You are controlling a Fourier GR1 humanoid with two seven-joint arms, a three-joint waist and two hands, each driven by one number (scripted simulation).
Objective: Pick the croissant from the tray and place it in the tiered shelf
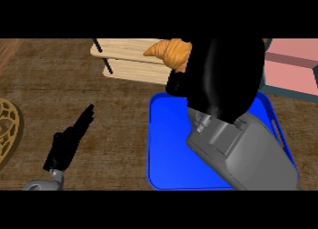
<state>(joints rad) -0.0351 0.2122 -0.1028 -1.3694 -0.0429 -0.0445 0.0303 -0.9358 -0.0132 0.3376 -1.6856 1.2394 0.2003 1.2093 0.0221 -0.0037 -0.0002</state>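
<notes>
A brown wooden desk seen from steeply above. One croissant is clear of the single blue tray, which shows nothing else in its bare part. The croissant sits at the far tip of the right hand, whose black fingers curl around it and hide its right end. Its long axis runs roughly left to right, with a pointed end sticking out to the left.

It lies over the near right corner of the one tiered shelf, of which two pale boards show, so the placement probably means moving it left and lowering it. The left hand rests at lower left with straight fingers, well apart from the croissant. A pink and teal box sits at top right.
</notes>
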